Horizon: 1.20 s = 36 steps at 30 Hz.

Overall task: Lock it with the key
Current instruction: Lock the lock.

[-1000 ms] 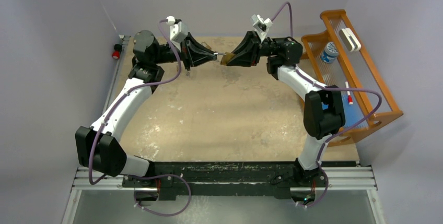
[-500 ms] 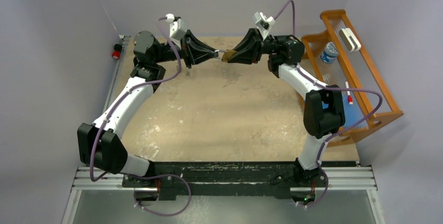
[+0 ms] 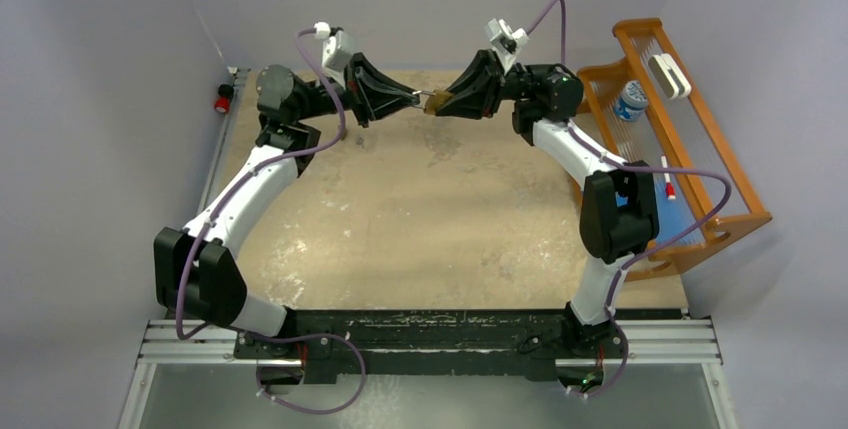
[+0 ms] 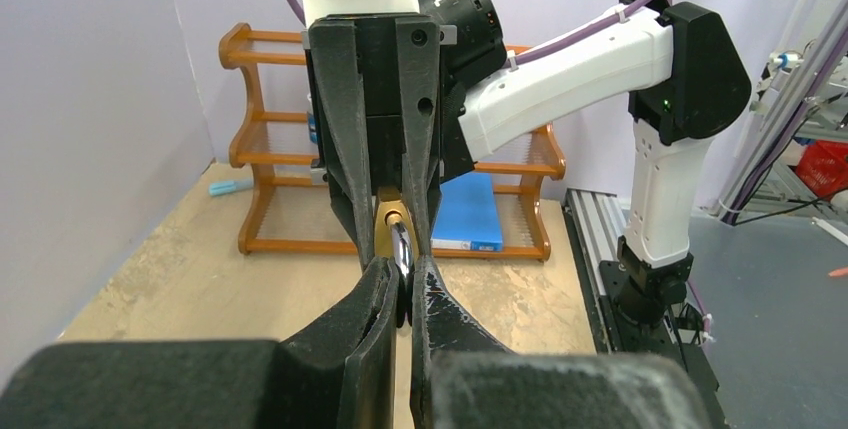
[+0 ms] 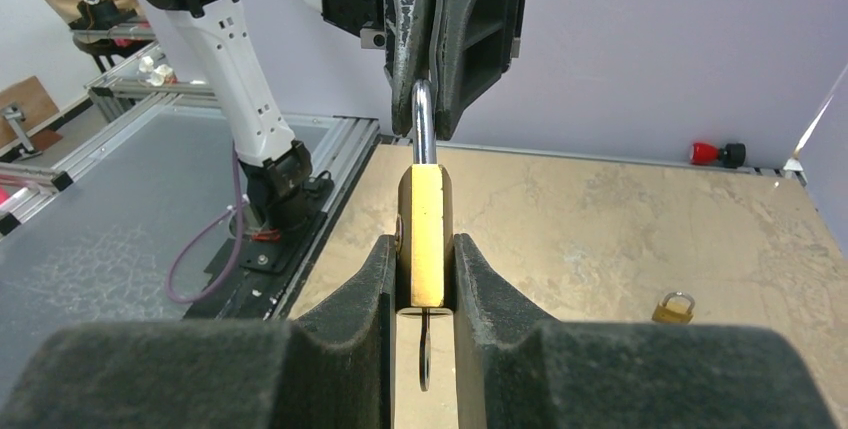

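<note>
Brass padlock [image 5: 421,239], long axis arm-to-arm, shackle [image 5: 424,124] toward left jaws pinching it; right jaws clamp body.

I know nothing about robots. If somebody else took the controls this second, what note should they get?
Left pincer: shut on the shackle.
Right pincer: shut on the padlock by its brass body, in the air above the table; the key appears to hang from its underside.
Done: lock lifted, gripped by both arms.
Left: cannot tell if the shackle is pushed home; turning the key probably remains.
A second padlock lies on the table.
</note>
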Motion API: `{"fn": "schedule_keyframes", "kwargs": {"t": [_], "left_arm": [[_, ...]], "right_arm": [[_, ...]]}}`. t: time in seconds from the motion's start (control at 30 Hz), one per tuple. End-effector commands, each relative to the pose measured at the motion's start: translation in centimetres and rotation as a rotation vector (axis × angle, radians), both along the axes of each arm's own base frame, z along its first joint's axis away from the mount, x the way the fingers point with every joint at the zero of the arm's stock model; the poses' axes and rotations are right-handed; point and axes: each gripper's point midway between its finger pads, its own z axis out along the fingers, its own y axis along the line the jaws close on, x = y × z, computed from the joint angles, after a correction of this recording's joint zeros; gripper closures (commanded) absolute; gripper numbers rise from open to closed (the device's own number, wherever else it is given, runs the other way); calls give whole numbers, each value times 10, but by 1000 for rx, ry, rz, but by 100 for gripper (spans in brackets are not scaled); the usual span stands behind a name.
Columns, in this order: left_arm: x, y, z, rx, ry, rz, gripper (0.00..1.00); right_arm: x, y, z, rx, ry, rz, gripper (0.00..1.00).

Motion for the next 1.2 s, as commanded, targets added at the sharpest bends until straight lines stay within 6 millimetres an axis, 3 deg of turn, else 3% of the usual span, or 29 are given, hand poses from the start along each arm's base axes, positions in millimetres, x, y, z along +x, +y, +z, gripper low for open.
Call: {"fn": "schedule_keyframes", "kwargs": {"t": [0.0,0.5,0.8,1.03,1.17], "left_arm": [[-14,-20,-2,-19,9,-61,100],[-13,-36,-26,-24,60,-84,100],[-7,-41,-48,-27,71,-84,100],[1,-50,-84,-10,135,-89,100],[3,-52,-84,-39,136,-100,100]], "right_arm": [[-11,14,43,145,-96,-13,100],[-3,19,68,227,-93,-84,100],[-14,28,86,257,-122,-60,100],[-20,35,101,288,-137,-46,100],[-22,45,104,295,-131,-17,100]]}}
